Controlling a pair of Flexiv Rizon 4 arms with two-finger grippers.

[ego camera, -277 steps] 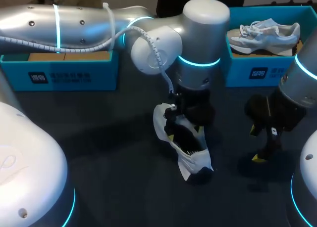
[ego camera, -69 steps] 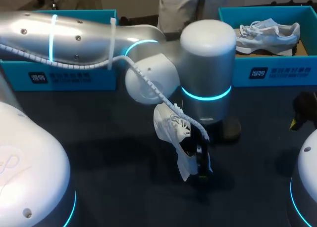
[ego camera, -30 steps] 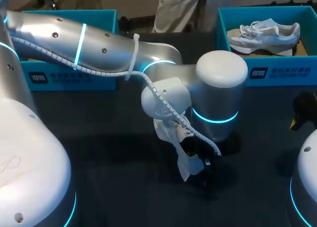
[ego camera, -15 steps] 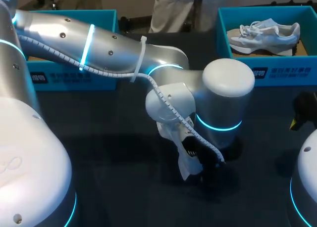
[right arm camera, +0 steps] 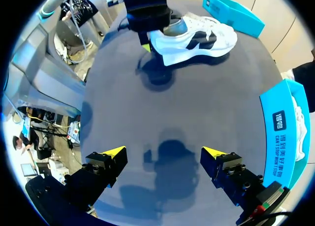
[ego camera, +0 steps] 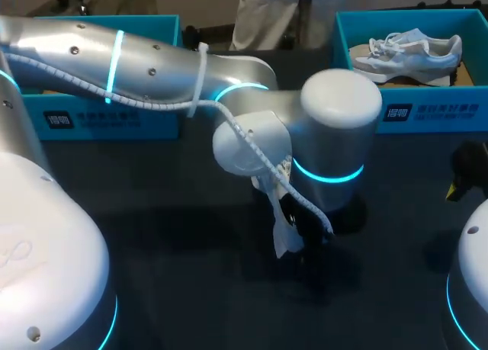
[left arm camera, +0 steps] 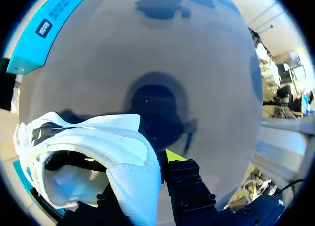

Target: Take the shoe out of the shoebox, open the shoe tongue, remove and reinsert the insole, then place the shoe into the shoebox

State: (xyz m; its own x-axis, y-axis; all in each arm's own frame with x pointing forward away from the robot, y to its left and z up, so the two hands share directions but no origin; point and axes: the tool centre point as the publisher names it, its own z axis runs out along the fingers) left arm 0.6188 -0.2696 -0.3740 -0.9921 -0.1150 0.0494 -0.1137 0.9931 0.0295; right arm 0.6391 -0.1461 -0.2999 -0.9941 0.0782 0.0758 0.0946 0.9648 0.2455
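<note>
Dark tabletop (ego camera: 152, 243) with two teal shoeboxes along its far edge. My left gripper (left arm camera: 150, 168) is clamped on the heel collar of the white shoe (left arm camera: 118, 152), one finger inside and one outside. The shoe is held off the surface near the table's middle, its shadow beneath it. My right gripper (right arm camera: 163, 152) stands spread wide, holding nothing, over bare table well to the right. The right shoebox (ego camera: 427, 113) contains a second, grey-white shoe (ego camera: 412, 49). My arm partly hides the left shoebox (ego camera: 107, 117).

Shoe at mid-bench

The left gripper (left arm camera: 158, 163) clasps the shoe (ego camera: 284, 242) at the middle of the bench (ego camera: 175, 251). Behind stand the left box (ego camera: 107, 117) and the right box (ego camera: 412, 112), which holds a second shoe (ego camera: 408, 51).
</note>
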